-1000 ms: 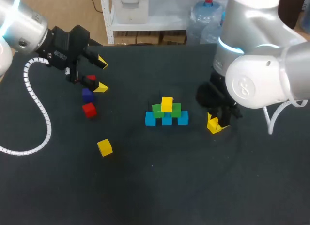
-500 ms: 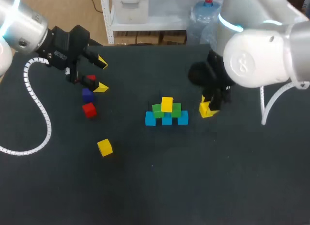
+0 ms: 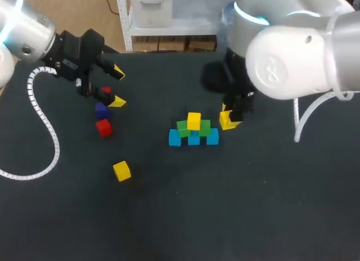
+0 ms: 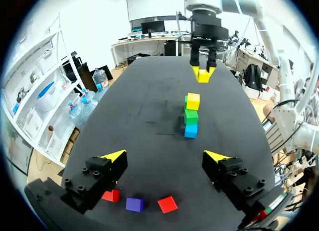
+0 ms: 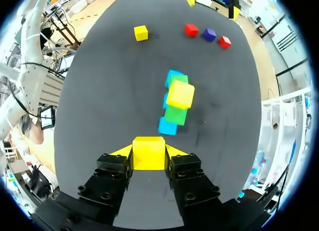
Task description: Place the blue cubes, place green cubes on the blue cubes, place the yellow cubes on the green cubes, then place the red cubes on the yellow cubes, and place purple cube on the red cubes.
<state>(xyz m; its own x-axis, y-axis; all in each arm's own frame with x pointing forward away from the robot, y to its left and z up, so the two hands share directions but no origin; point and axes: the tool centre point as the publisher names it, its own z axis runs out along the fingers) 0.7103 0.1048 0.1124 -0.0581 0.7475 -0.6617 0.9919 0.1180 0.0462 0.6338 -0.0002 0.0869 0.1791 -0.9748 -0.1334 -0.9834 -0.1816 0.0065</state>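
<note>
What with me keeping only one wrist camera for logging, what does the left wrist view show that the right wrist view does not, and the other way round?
Only the left wrist view: the right arm seen from outside, coming down just beyond the stack.
Only the right wrist view: the loose yellow cube, lying apart from the other cubes.
Both: the blue, green and yellow stack, the red cubes either side of the purple cube, and the held yellow cube pinched between the right arm's jaws.
</note>
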